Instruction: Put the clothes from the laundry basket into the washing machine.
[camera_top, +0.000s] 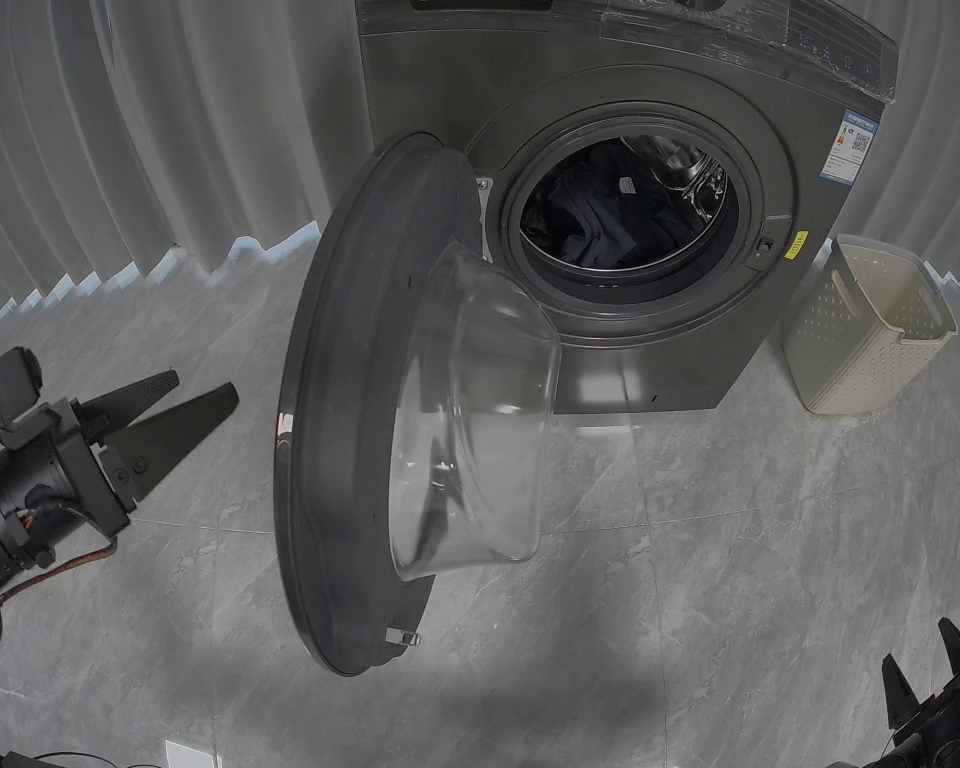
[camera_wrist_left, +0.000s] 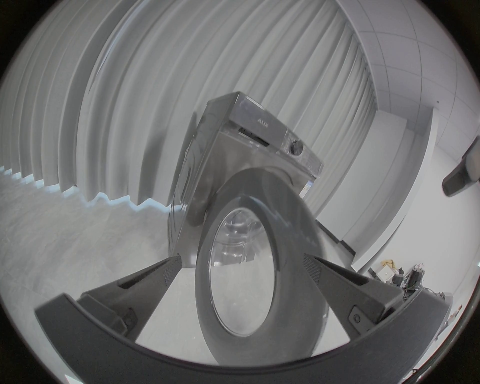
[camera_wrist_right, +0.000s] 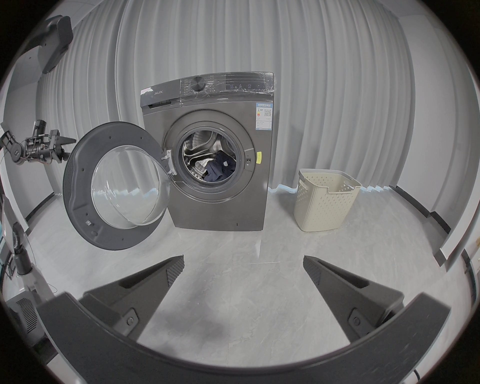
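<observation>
The grey washing machine (camera_top: 620, 90) stands ahead with its round door (camera_top: 350, 420) swung wide open toward me. Dark clothes (camera_top: 600, 220) lie inside the drum, also visible as dark clothes (camera_wrist_right: 218, 167) in the right wrist view. The cream laundry basket (camera_top: 868, 325) stands on the floor right of the machine; no clothes show in the laundry basket (camera_wrist_right: 325, 199). My left gripper (camera_top: 200, 390) hangs open and empty left of the door, facing the door's outer side (camera_wrist_left: 250, 280). My right gripper (camera_top: 925, 665) is low at the near right, open and empty, well back from the machine (camera_wrist_right: 215, 150).
Grey tiled floor (camera_top: 700, 560) spreads between me and the machine. Pleated curtains (camera_top: 150, 130) hang behind and to the left. The open door juts far out into the space in front of the drum. Cables and equipment (camera_wrist_left: 405, 275) sit by a far wall.
</observation>
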